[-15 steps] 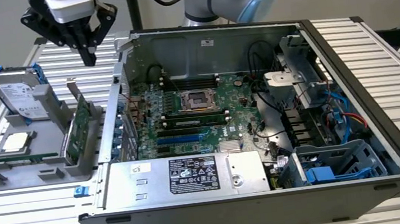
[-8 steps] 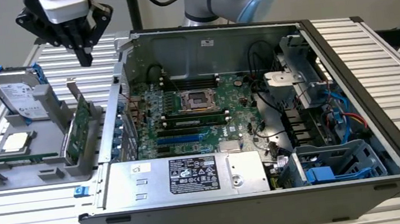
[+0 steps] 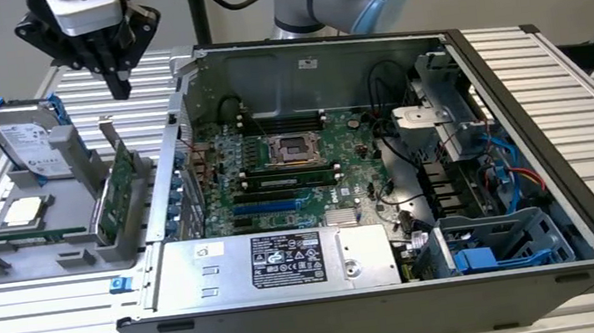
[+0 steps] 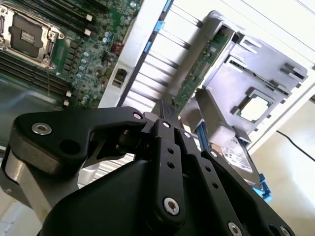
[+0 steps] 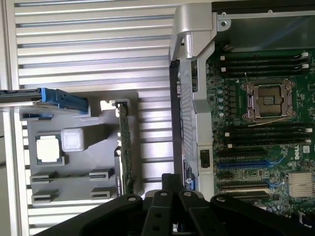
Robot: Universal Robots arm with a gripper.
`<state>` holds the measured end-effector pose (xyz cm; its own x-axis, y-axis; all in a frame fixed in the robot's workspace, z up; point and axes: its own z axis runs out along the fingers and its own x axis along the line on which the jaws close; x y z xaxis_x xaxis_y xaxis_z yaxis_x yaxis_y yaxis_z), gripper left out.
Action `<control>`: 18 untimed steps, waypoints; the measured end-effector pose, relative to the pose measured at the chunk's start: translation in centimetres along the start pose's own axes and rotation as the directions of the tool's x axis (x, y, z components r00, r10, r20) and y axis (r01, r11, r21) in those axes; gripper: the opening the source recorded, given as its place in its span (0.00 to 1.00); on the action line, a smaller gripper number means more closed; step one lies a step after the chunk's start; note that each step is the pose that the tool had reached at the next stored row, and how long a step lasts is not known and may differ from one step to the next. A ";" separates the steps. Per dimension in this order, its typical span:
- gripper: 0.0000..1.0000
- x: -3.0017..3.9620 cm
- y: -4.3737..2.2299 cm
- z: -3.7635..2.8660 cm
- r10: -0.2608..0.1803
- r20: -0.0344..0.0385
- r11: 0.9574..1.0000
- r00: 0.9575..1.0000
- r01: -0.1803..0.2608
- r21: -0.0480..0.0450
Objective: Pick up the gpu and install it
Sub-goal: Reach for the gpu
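Note:
The gpu (image 3: 116, 195) is a thin green card standing on edge in a grey holder (image 3: 17, 270) at the exterior view's left, beside the open computer case (image 3: 564, 153). In both wrist views the gpu (image 5: 125, 147) (image 4: 204, 64) shows edge-on in the holder. My gripper (image 3: 120, 87) hangs well above the table, over the gap between the card and the case and touching neither. Its black fingers (image 5: 172, 181) (image 4: 163, 112) are shut together with nothing between them. The motherboard (image 3: 275, 169) lies bare in the case, with blue and black card slots (image 3: 268, 207) near the power supply.
A silver hard drive (image 3: 31, 138) in a blue frame stands in the holder's far end, and a processor chip (image 3: 24, 212) lies flat in it. The case's rear wall (image 3: 177, 146) rises between holder and motherboard. A power supply (image 3: 274, 261) and drive cage (image 3: 497, 249) fill the case's near side.

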<state>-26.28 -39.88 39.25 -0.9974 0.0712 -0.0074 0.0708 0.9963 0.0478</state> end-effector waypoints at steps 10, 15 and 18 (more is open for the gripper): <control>0.00 0.82 -0.06 -0.01 0.000 0.000 1.000 1.000 0.000 0.000; 0.00 1.23 -0.09 -0.01 0.000 0.000 1.000 1.000 0.000 0.000; 0.00 1.49 -0.11 -0.02 0.000 0.000 1.000 1.000 0.000 0.000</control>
<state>-27.77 -39.88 39.25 -0.9974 0.0712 -0.0073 0.0707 0.9964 0.0477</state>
